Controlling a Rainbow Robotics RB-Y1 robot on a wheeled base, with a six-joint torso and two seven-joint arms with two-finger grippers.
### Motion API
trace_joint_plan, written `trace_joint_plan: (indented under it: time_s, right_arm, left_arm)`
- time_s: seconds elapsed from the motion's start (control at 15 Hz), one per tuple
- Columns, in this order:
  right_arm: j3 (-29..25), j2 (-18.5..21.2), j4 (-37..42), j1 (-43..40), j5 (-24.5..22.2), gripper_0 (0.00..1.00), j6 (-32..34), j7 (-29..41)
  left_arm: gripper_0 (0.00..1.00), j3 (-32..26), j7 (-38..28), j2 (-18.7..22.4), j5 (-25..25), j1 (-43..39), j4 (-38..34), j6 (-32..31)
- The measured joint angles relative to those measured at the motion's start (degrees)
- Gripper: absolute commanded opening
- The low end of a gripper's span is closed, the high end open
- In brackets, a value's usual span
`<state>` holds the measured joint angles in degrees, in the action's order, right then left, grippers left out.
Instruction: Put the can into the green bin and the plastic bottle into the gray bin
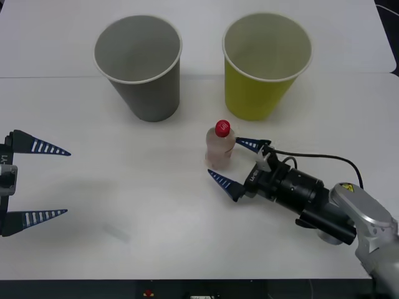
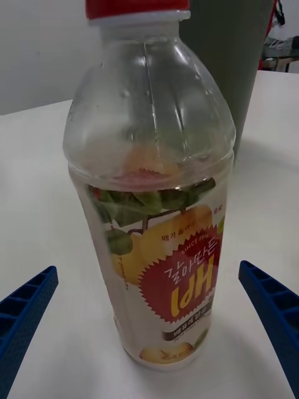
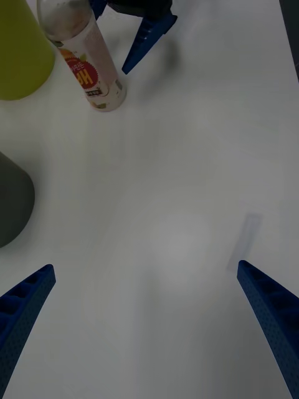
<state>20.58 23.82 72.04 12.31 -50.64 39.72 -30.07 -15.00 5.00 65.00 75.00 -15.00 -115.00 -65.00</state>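
Observation:
The plastic bottle (image 1: 219, 147), clear with a red cap and a fruit label, stands upright on the white table, in front of the gap between the two cups. My right gripper (image 1: 227, 161) is open a little above the table, with one fingertip on each side of the bottle's lower body and not touching it. In the right wrist view the bottle (image 2: 156, 206) stands close between the spread blue fingers (image 2: 274, 305). The gray bin (image 1: 138, 65) stands at the back left and the green bin (image 1: 265, 65) at the back right. My left gripper (image 1: 62, 182) waits open at the left edge. The can is out of view.
The left wrist view looks over bare table toward the bottle (image 3: 87, 62), the green bin (image 3: 18, 56) and the gray bin (image 3: 12, 199). A faint smudge (image 1: 115, 233) marks the table near the front. A seam (image 1: 50, 76) crosses the table behind the cups.

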Motion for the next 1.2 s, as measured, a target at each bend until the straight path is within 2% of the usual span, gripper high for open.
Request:
trace_joint_plan:
  time_s: [0.2, 0.53, 0.67, 0.8, 1.2]
  right_arm:
    - [0.00, -2.11, -2.76, 2.02, -0.02, 1.00, -0.23, -1.08]
    - [0.13, -3.18, -3.67, 3.05, -0.05, 1.00, -1.33, -2.30]
    - [0.19, -3.25, -3.69, 3.13, -0.06, 0.08, -1.47, -2.77]
    - [0.24, -3.25, -3.70, 3.15, -0.06, 0.00, -1.48, -3.00]
    - [0.25, -3.09, -3.68, 3.21, -0.06, 0.00, -1.27, -3.26]
  left_arm:
    - [1.00, 0.00, 0.00, 0.00, 0.00, 0.00, 0.00, 0.00]
    - [1.00, 0.00, 0.00, 0.00, 0.00, 0.00, 0.00, 0.00]
    - [1.00, 0.00, 0.00, 0.00, 0.00, 0.00, 0.00, 0.00]
    - [1.00, 0.00, 0.00, 0.00, 0.00, 0.00, 0.00, 0.00]
    - [1.00, 0.00, 0.00, 0.00, 0.00, 0.00, 0.00, 0.00]
